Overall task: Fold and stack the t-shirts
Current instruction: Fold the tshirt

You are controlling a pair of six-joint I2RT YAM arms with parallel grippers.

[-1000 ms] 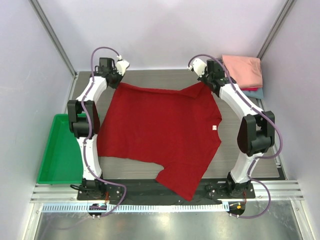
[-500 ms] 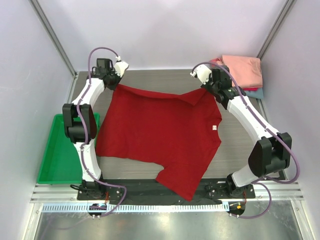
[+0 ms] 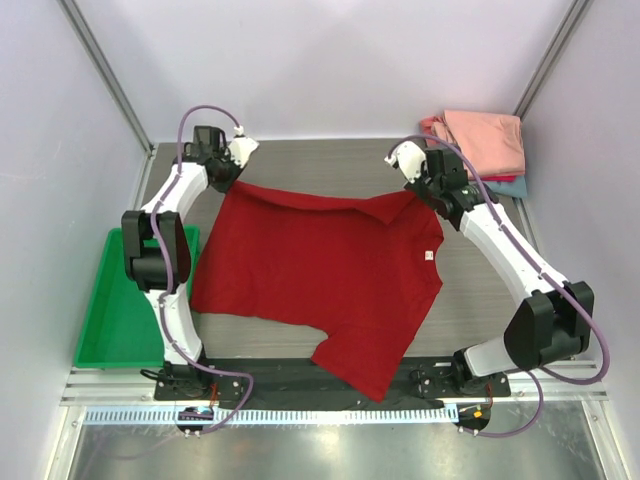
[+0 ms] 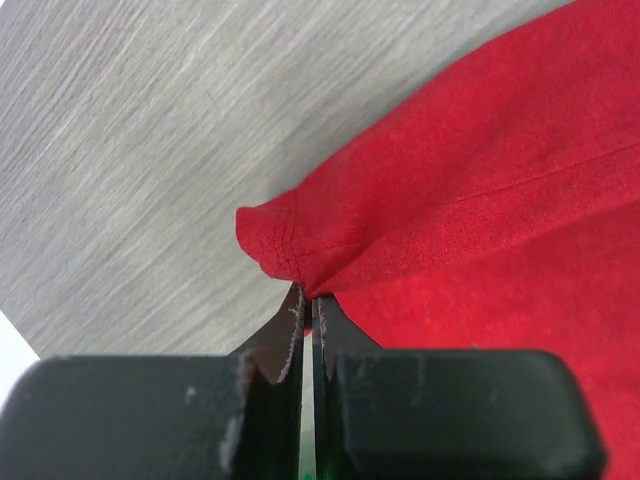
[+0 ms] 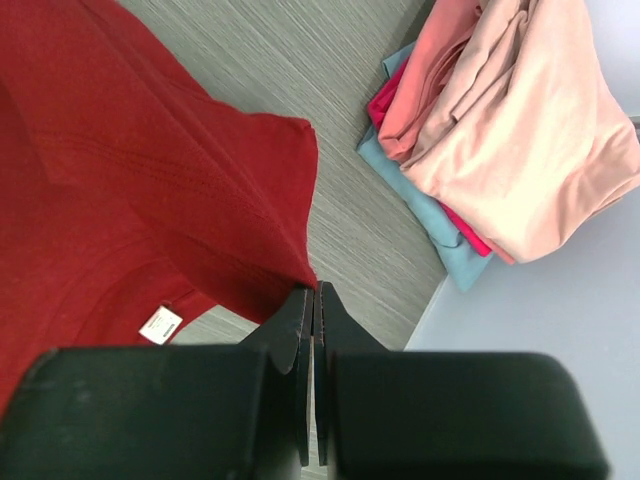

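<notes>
Grey wood-grain table (image 3: 320,165), deep red t-shirt (image 3: 320,270) spread across it, folded shirts (image 3: 490,140) stacked far right, green tray (image 3: 110,330) beside left edge

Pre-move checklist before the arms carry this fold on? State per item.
1. Left fingers gripping: ok, shut on a hemmed far corner of the deep red cloth t-shirt.
2. Right fingers gripping: ok, shut on the other far corner.
3. Both held corners lifted level: cannot tell from these views.
4. Shirt fully on the grey wood-grain table: not ok, its near corner lies over the dark base strip between the arm bases.
5. Folded stack of salmon-pink, red and teal shirts clear of the fold: ok, in the far right corner, bare table between it and the red shirt.
</notes>
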